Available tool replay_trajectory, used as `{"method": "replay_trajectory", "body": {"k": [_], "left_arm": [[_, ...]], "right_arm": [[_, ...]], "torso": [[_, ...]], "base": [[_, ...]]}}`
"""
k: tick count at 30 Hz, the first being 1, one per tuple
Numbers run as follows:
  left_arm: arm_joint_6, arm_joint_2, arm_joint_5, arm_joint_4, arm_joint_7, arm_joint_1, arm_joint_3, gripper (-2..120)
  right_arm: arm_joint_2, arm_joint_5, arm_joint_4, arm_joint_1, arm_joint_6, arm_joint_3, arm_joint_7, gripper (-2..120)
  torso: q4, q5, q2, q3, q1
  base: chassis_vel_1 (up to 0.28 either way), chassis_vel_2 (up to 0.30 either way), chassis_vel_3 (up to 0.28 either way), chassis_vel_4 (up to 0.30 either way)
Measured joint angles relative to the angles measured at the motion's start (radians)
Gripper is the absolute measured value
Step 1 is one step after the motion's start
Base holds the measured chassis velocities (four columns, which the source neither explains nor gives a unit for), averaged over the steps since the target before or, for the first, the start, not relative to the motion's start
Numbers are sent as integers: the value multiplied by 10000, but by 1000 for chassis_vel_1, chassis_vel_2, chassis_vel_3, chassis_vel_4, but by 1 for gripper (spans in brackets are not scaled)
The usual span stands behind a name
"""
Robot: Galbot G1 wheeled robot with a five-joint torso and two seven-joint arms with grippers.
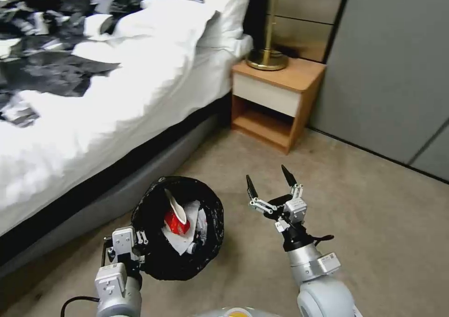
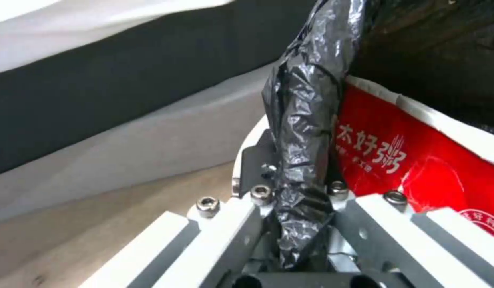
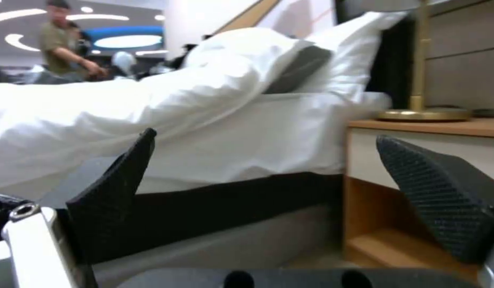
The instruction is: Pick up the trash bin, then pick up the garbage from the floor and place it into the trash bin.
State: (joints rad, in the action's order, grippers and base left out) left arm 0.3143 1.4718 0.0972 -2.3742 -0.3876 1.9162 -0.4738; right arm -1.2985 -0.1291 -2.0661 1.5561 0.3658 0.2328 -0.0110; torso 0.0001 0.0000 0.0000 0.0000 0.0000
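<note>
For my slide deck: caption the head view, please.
Left pincer holds black-lined round bin containing crushed red-white paper cup; right pincer open.

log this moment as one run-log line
left gripper: shut on bin rim, bin held | right gripper: open, empty, beside bin | in bin: red cup, tissue | floor

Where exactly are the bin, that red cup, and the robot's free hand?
trash bin [image 1: 159, 256]: head view, black liner on its near side.
red cup [image 1: 175, 222]: head view, its red wall, inside the bin.
right gripper [image 1: 271, 186]: head view, midway between its open fingers.
</note>
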Motion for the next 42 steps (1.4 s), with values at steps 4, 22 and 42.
{"method": "replay_trajectory", "body": {"k": [4,22,42], "left_arm": [[5,0,-19,-17,-6,40,-11,0],[42,2,-305,-313,-11,519,109,0],[147,-10,-357,-308,-17,581,191,0]], "right_arm": [[17,0,-80,-3,-96,-20,21,100],[31,24,-132,-66,-346,-199,83,100],[18,45,-24,-46,-361,-332,291,100]], "torso": [[0,0,0,0,0],[-2,1,0,0,0],[-1,0,0,0,0]], "base": [[123,131,129,133],[121,127,124,124],[128,120,122,124]]}}
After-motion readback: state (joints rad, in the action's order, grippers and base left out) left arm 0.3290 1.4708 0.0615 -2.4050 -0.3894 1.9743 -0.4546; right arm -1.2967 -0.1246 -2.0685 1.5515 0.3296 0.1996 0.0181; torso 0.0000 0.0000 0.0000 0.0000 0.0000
